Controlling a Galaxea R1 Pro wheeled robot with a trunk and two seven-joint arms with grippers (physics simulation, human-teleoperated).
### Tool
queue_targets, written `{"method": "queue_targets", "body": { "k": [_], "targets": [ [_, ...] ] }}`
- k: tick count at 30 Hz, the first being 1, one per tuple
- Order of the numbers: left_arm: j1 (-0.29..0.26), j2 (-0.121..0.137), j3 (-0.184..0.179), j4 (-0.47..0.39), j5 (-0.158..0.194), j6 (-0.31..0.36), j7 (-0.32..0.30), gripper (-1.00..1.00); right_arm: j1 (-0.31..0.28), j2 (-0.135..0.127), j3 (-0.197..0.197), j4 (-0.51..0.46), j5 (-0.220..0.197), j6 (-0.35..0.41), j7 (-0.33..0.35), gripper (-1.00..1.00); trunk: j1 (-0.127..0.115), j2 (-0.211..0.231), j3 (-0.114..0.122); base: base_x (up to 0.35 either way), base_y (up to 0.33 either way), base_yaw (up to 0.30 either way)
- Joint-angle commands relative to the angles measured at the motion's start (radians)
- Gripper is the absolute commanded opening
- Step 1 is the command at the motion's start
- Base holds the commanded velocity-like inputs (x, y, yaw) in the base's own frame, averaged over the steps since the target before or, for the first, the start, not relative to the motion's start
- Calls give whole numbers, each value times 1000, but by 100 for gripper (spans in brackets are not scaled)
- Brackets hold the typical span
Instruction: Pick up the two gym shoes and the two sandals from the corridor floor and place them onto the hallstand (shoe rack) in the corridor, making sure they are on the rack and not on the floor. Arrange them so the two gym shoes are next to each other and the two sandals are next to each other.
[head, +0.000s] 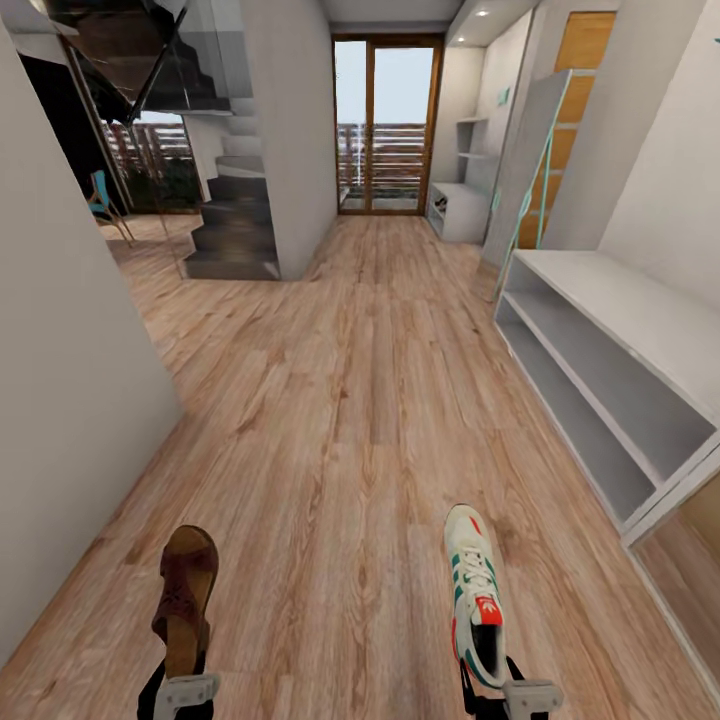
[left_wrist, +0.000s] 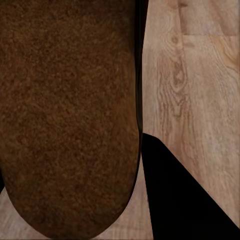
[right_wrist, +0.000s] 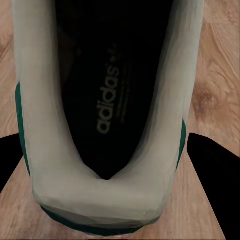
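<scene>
Wood planks are running down the long corridor floor (head: 330, 400) in front of me. My left gripper (head: 186, 690) is holding one brown sandal (head: 186, 595) by its heel, and my right gripper (head: 515, 692) is holding one gym shoe (head: 474, 590) by its heel. I think I am carrying both to the hallstand (head: 640, 330), which is on my right and a bit farther on. Next I am needing to roll closer, turn right, and set them on a shelf.

I see open corridor floor (head: 350, 400) ahead; a grey wall (head: 70, 400) crowds my left; the hallstand (head: 640, 330) lines my right, its shelves open.
</scene>
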Motion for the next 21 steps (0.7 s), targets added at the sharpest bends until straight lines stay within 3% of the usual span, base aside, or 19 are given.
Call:
{"method": "queue_targets", "body": {
  "k": [1,12,21],
  "targets": [
    [0,0,3,2,-7,-7,1,-100,-1,1,-4,1,11,-3,-5,-100,0,0,-1,338,0,0],
    [1,3,8,12,-7,-9,2,-100,0,-11,-7,6,11,-6,-8,-100,0,0,-1,339,0,0],
    [-1,8,12,13,-2,4,3,-100,0,-24,-34,7,10,-5,-7,-100,0,0,-1,339,0,0]
  ]
}}
